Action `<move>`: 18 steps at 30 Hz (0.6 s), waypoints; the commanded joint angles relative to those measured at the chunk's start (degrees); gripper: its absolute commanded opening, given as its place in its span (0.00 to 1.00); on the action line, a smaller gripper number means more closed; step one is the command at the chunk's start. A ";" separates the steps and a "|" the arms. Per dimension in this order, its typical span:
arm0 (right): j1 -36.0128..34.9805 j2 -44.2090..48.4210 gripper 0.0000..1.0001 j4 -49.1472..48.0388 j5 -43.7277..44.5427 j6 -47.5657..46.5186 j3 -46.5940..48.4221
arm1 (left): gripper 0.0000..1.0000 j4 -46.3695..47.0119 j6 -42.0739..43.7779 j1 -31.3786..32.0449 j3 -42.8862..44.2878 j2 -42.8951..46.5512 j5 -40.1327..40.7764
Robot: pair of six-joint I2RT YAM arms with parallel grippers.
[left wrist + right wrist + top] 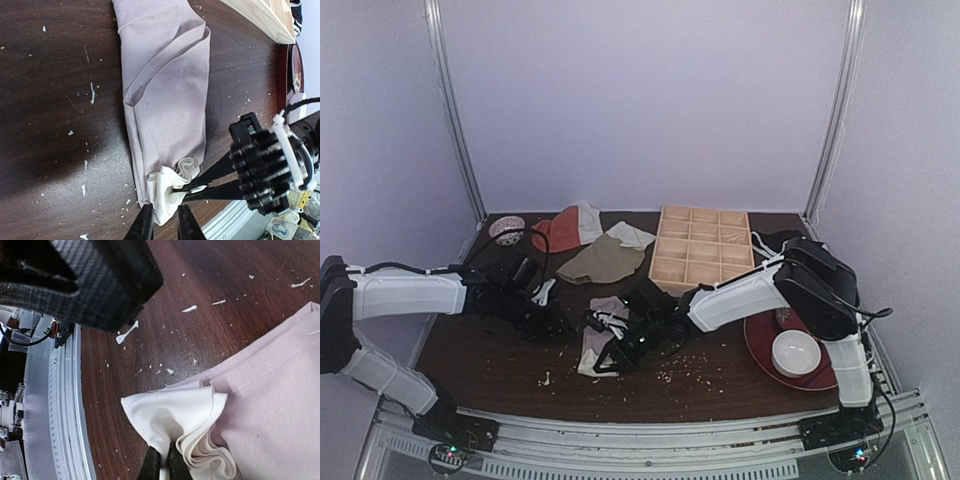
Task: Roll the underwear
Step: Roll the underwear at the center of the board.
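The underwear (pixel 165 90) lies on the dark table as a long folded mauve-pink strip, also seen from above (pixel 607 306). Its white waistband (pixel 170 195) is bunched up at the end nearest the front rail. My right gripper (pixel 164 462) is shut on a fold of the waistband (pixel 170 412); its black fingers (pixel 210 177) reach in from the right. My left gripper (pixel 164 227) hovers open, clear of the waistband. From above, only the right gripper is at that end; the left (pixel 590 362) is apart, off to the left.
A wooden compartment box (pixel 705 250) stands behind the underwear, with an olive-green cloth (pixel 602 260) and an orange-red and white cloth (pixel 565 230) beside it. A red plate (pixel 760 355) holding a white bowl (pixel 796 352) sits at the right. Pale crumbs (pixel 92 92) litter the table.
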State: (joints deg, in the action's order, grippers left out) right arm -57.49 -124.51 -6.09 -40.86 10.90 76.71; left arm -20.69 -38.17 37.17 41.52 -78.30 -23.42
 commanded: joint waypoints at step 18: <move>3.36 -5.09 0.00 -1.39 -8.58 7.84 0.12 | 0.18 6.94 2.46 -0.26 -2.37 -2.64 -7.20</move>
State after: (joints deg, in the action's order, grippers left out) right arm -54.57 -128.07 -10.81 -50.22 19.90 77.62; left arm -17.43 -37.23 37.17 40.49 -79.46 -28.49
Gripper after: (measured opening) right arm 0.018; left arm 0.178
